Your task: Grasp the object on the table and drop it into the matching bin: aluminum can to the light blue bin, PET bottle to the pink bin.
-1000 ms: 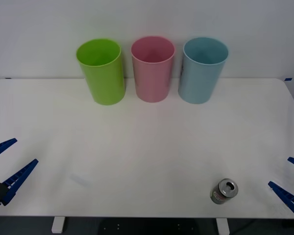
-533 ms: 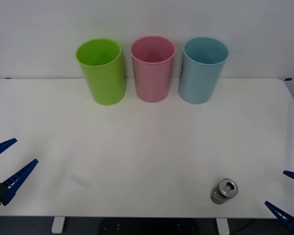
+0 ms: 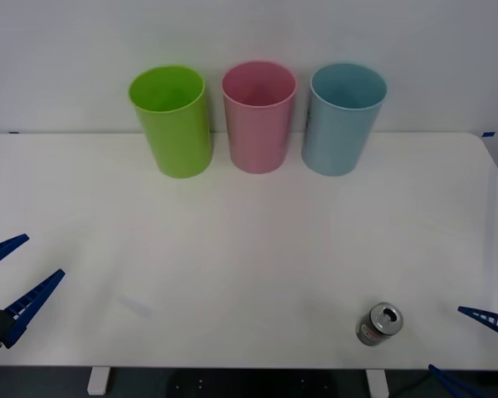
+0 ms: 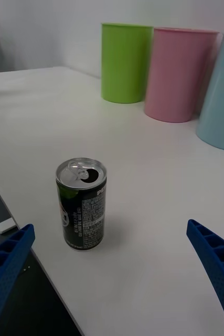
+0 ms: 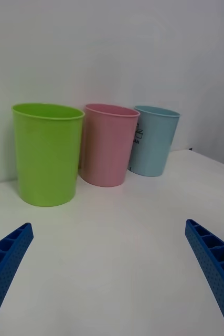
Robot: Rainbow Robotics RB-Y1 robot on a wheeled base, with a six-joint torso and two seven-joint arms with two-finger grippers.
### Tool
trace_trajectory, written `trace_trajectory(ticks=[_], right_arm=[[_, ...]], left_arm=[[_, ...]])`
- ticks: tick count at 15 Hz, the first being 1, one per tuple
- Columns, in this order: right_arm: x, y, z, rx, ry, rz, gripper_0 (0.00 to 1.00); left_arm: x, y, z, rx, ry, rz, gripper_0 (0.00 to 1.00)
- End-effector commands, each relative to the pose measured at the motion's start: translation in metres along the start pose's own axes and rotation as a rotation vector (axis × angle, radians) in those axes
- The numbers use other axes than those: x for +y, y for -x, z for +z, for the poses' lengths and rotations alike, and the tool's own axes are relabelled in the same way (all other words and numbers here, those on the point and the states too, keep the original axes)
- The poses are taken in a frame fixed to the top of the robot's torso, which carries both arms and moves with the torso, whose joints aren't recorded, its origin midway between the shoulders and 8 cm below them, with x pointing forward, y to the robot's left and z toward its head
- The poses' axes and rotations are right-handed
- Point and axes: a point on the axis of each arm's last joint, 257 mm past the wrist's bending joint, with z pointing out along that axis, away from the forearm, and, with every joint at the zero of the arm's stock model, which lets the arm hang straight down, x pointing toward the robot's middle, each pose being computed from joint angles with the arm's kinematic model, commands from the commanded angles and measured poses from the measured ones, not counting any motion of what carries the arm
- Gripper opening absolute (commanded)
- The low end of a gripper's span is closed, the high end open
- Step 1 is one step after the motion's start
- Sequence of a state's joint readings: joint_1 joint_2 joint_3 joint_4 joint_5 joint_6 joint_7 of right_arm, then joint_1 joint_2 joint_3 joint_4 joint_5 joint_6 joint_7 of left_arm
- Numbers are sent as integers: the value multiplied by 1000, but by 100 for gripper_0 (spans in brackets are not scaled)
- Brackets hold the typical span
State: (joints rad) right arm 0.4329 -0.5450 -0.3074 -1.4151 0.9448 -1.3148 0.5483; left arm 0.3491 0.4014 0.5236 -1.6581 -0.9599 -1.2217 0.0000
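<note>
White table (image 3: pixel 249 249): can (image 3: pixel 379 322) upright; right fingers (image 3: pixel 473 348) (cut off) wide apart, empty

left gripper (image 3: pixel 7 282): spread wide, low left | right gripper (image 3: pixel 473 348): spread wide, low right

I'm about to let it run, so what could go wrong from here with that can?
The can stands upright close to the table's near edge, so a nudge from the open right pincer could tip it or push it off. The blue bin stands right beside the pink bin, so a drop could miss.
</note>
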Motion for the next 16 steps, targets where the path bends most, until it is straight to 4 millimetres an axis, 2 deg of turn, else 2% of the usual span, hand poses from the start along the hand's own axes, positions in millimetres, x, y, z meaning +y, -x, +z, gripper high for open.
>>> trace_trajectory(ticks=[1,8,16], right_arm=[[9,-9,9,-1,21,14,100],[19,-23,50,4,-4,9,100],[27,-31,98,5,-32,26,100]], left_arm=[[0,0,0,0,0,0,100],[0,0,0,0,0,0,100],[0,0,0,0,0,0,100]])
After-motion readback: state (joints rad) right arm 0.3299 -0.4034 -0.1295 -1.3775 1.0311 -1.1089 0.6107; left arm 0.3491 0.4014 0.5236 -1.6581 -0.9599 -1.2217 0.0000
